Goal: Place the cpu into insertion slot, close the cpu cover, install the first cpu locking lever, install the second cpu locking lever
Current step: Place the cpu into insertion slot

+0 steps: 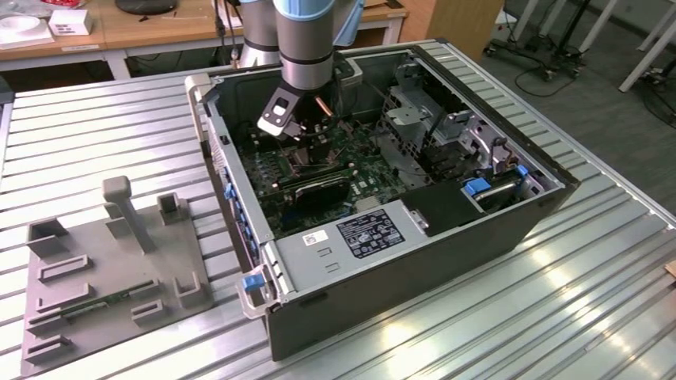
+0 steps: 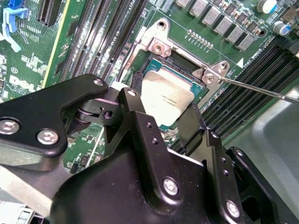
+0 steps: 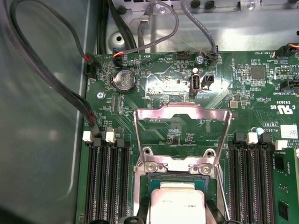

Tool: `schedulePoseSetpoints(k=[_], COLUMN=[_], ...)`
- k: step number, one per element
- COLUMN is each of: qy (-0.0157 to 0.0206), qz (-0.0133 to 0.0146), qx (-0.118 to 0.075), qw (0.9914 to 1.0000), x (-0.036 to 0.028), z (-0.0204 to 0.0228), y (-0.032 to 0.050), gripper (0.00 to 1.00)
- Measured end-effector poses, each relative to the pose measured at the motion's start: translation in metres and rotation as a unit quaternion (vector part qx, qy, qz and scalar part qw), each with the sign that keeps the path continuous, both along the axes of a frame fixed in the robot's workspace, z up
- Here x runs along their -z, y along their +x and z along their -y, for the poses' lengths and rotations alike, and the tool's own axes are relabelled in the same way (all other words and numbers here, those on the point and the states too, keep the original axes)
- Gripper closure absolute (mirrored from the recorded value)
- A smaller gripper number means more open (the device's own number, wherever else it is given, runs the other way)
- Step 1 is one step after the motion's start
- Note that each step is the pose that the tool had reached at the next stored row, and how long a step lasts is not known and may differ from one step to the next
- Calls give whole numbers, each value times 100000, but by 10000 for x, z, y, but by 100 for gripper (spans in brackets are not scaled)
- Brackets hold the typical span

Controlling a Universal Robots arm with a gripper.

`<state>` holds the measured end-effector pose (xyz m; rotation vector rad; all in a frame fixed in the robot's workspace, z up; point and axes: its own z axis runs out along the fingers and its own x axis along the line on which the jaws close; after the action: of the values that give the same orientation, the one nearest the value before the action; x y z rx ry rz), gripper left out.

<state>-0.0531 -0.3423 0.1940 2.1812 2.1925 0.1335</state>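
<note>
the gripper [image 2: 163,123], toward 10 o'clock inside the open computer case [image 1: 507,229] in the exterior view, has its jaws narrowed to chip width and clamped on two opposite edges of the cpu [image 2: 166,95], which sits in the insertion slot [image 2: 174,59] on the green motherboard [image 3: 163,84], while the cpu cover [image 3: 149,116] stands swung open.

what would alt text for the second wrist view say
The black gripper hangs close over the cpu, grey face up at the insertion slot of a green motherboard. A thin metal lever sticks out beside the slot, with long memory slots alongside.
</note>
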Motion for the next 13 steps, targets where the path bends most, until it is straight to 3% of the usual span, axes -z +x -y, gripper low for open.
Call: schedulePoseSetpoints(k=[13], qy=[-11], qz=[-8], qx=[245], qw=[100000], x=[3], z=[1], y=[5], gripper=[46])
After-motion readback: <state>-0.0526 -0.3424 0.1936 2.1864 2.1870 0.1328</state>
